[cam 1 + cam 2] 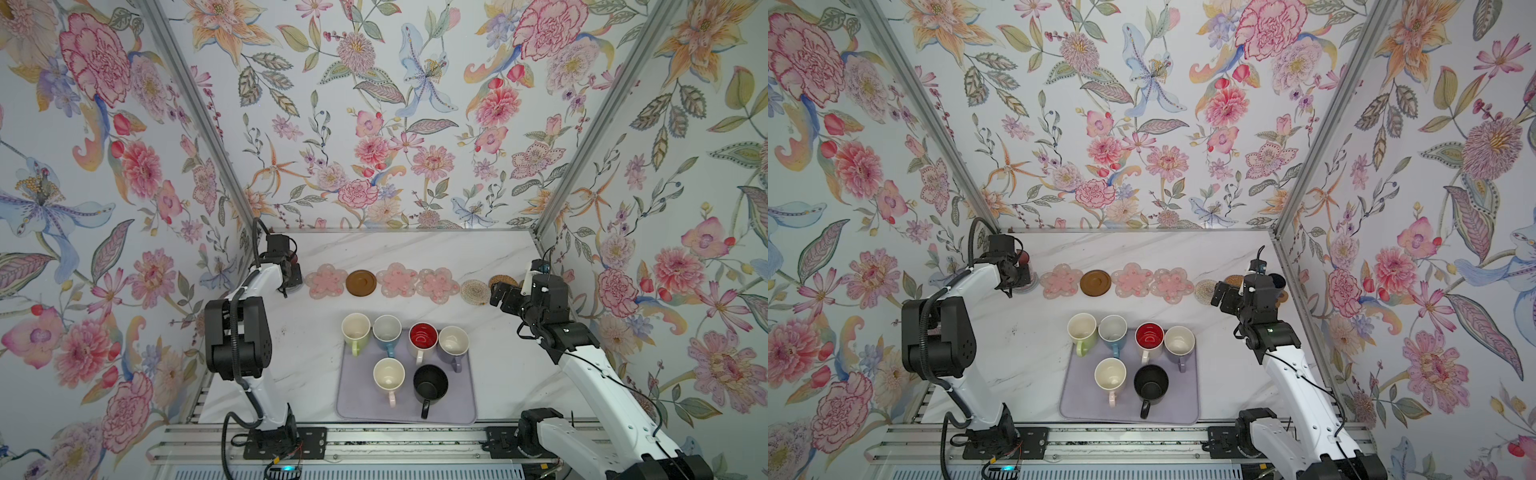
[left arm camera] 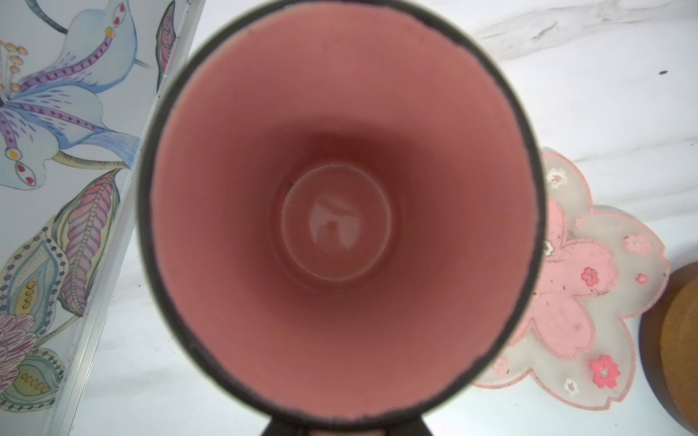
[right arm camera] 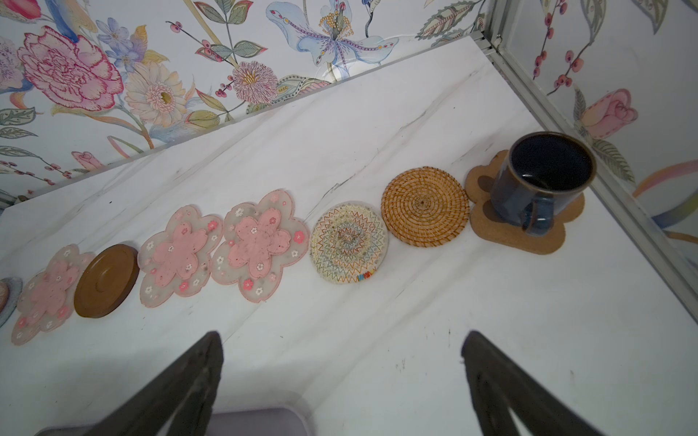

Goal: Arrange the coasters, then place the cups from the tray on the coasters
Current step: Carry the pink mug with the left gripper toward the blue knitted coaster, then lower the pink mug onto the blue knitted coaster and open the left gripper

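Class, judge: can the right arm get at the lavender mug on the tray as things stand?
Probably yes: the right gripper is open and empty, and the lavender mug stands nearest it on the tray, nothing between them.
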You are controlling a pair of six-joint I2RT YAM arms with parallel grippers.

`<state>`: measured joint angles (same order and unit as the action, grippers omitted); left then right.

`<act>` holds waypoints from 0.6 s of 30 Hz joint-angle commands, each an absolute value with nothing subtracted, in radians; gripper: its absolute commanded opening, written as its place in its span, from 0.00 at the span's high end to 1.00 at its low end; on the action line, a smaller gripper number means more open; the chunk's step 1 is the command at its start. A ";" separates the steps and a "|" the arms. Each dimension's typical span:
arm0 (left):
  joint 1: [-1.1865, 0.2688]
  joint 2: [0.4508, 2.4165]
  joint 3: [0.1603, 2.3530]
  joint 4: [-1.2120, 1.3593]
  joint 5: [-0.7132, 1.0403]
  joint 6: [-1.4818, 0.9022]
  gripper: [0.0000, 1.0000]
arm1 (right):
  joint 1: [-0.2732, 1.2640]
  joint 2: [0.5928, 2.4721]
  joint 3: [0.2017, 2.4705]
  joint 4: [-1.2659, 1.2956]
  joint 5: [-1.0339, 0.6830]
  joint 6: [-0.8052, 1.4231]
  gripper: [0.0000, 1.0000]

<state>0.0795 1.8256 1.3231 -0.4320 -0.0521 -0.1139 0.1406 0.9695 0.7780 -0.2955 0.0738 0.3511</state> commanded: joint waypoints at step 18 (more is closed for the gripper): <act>0.089 1.824 1.396 -0.453 -0.045 -0.156 0.58 | 0.131 0.951 0.780 -0.313 0.066 0.340 0.01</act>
